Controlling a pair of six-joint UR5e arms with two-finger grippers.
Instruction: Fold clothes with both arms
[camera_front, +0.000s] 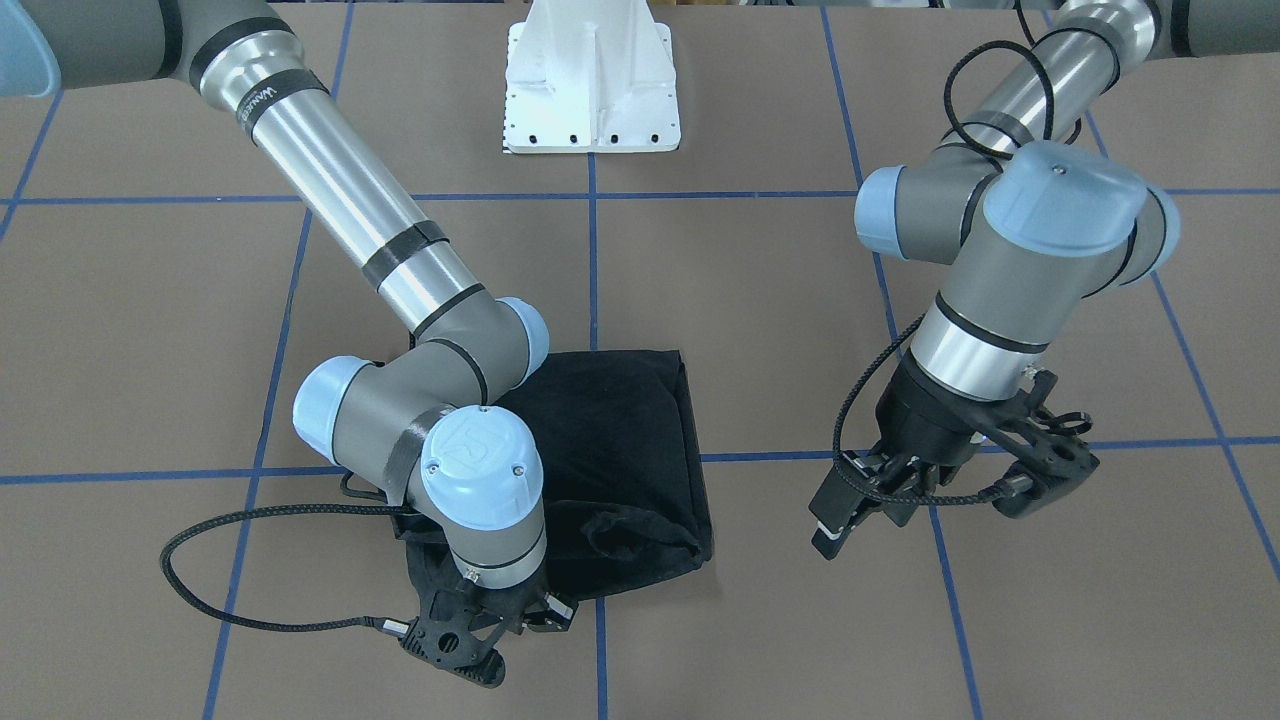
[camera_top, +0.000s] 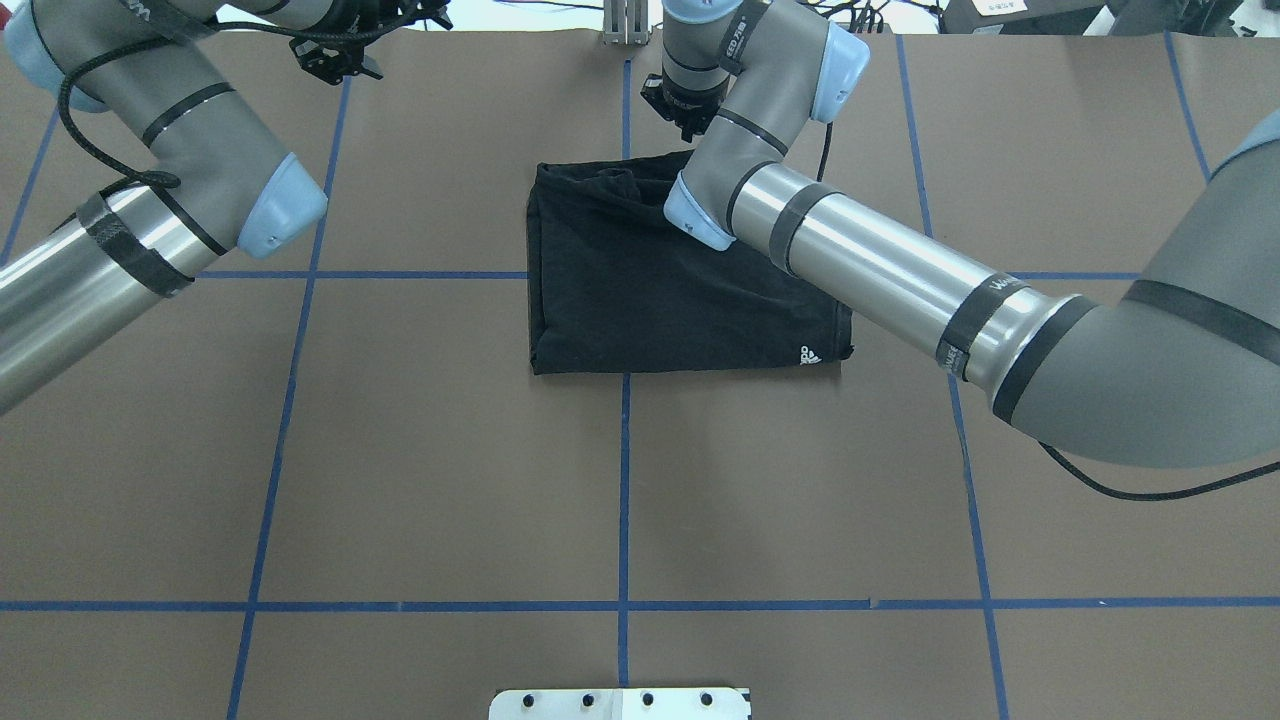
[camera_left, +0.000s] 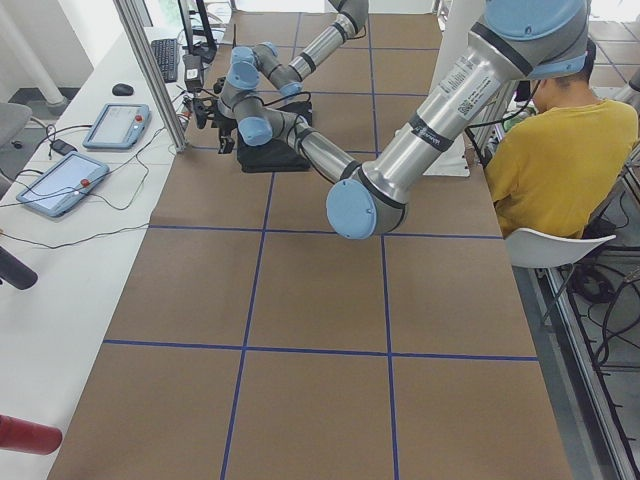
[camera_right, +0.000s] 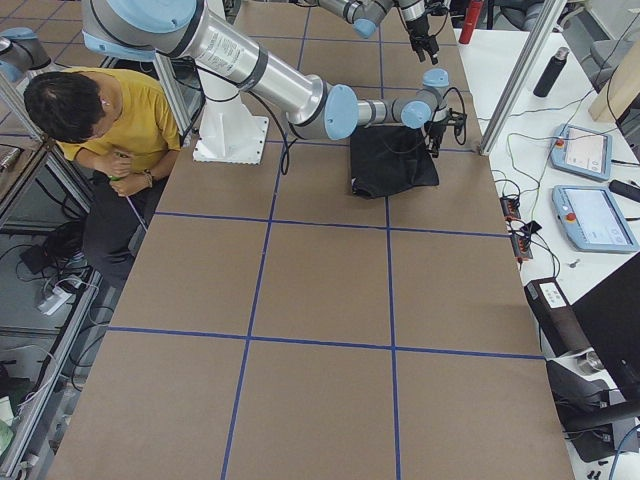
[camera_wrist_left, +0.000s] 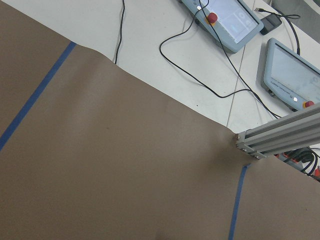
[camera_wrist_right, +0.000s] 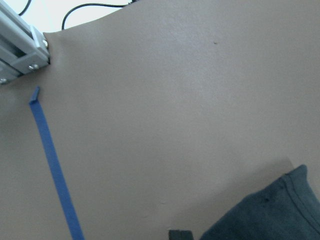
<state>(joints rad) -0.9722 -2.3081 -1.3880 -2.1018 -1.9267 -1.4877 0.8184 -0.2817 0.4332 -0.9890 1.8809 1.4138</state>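
T-shirt (camera_top: 640, 290): folded to a compact rectangle, upper centre of overhead view, on desk (camera_top: 450, 450); I judge folding nearly done. Right tool (camera_top: 685, 118) at its top edge, left tool (camera_front: 870, 500) well apart; the right is closed, the left open.

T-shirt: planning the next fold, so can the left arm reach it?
Probably yes: only bare table lies between the left gripper and the T-shirt; the right arm overhangs its other side.

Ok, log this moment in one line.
black T-shirt: folded on table | right gripper: at its far edge | left gripper: clear of shirt
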